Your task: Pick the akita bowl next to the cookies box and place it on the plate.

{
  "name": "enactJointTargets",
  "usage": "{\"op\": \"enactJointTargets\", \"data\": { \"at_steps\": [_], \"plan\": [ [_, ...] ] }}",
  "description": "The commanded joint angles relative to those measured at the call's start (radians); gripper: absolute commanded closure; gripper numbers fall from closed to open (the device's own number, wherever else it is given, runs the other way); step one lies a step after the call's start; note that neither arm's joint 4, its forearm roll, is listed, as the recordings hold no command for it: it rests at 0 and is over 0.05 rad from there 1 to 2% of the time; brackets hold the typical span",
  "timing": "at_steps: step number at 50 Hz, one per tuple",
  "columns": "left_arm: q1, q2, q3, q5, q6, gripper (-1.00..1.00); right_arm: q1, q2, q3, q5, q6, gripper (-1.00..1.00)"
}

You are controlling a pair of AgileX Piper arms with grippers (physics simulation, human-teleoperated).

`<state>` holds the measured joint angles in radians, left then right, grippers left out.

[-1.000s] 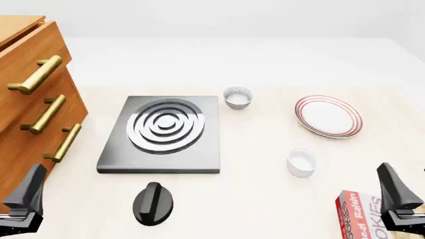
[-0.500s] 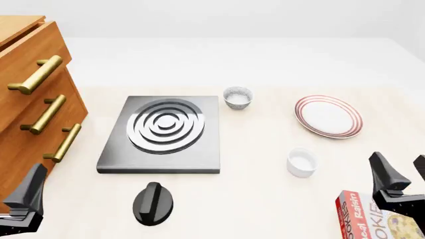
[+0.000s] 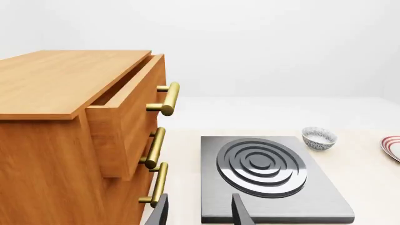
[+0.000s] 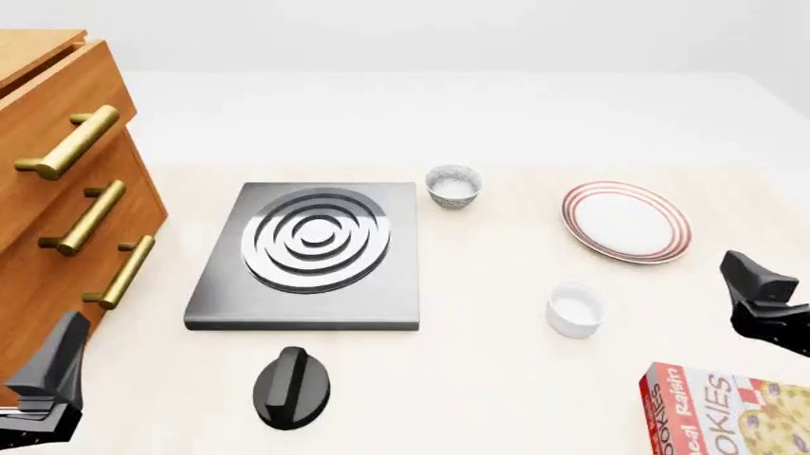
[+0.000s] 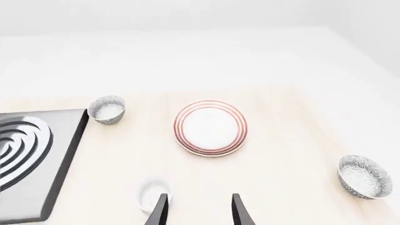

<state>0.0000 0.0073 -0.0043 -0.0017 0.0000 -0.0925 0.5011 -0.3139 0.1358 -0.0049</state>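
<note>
Two speckled akita bowls show. One akita bowl [image 5: 365, 176] sits alone to the plate's right in the right wrist view, outside the front view, on the side where the cookies box [image 4: 727, 412] lies at the front right corner. Its twin [image 4: 453, 185] [image 5: 107, 109] [image 3: 319, 138] stands by the stove's far right corner. The red-ringed plate [image 4: 628, 222] [image 5: 211, 127] is bare. My right gripper [image 4: 749, 277] [image 5: 196, 208] hangs open and holds nothing, at the right edge, nearer than the plate. My left gripper [image 4: 57, 365] [image 3: 198, 213] is open at the front left.
A plain white cup [image 4: 575, 309] [image 5: 151, 192] stands between the plate and the cookies box. The grey stove [image 4: 310, 251] with its black knob [image 4: 292, 386] fills the middle left. A wooden drawer cabinet [image 4: 51, 190] with brass handles lines the left side, its top drawer slightly out.
My right gripper has risen and moved forward to the right, away from the cookies box, which now shows fully. The left gripper and all objects have stayed put.
</note>
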Motion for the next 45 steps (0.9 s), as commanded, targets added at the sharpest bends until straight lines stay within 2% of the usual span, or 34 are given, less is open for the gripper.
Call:
{"op": "enactJointTargets", "data": {
  "at_steps": [1,10,11,13,21,25,28,32,39,42,45],
  "plan": [
    [0.0,0.0,0.0,0.0,0.0,-1.0,-0.008,0.11,-0.145,0.157,-0.028,-1.0],
    [0.0,0.0,0.0,0.0,0.0,-1.0,-0.049,0.158,-0.224,0.226,-0.049,-1.0],
    [0.0,0.0,0.0,0.0,0.0,-1.0,-0.079,0.19,-0.252,0.246,-0.058,-1.0],
    [0.0,0.0,0.0,0.0,0.0,-1.0,-0.083,0.198,-0.281,0.276,-0.048,-1.0],
    [0.0,0.0,0.0,0.0,0.0,-1.0,-0.189,0.268,-0.36,0.359,-0.048,-1.0],
    [0.0,0.0,0.0,0.0,0.0,-1.0,-0.236,0.297,-0.399,0.385,-0.077,-1.0],
    [0.0,0.0,0.0,0.0,0.0,-1.0,-0.267,0.32,-0.446,0.418,-0.065,-1.0],
    [0.0,0.0,0.0,0.0,0.0,-1.0,-0.32,0.367,-0.488,0.438,-0.077,-1.0],
    [0.0,0.0,0.0,0.0,0.0,-1.0,-0.363,0.413,-0.534,0.456,-0.08,-1.0],
    [0.0,0.0,0.0,0.0,0.0,-1.0,-0.398,0.46,-0.557,0.454,-0.099,-1.0],
    [0.0,0.0,0.0,0.0,0.0,-1.0,-0.42,0.494,-0.591,0.462,-0.09,-1.0]
  ]
}}
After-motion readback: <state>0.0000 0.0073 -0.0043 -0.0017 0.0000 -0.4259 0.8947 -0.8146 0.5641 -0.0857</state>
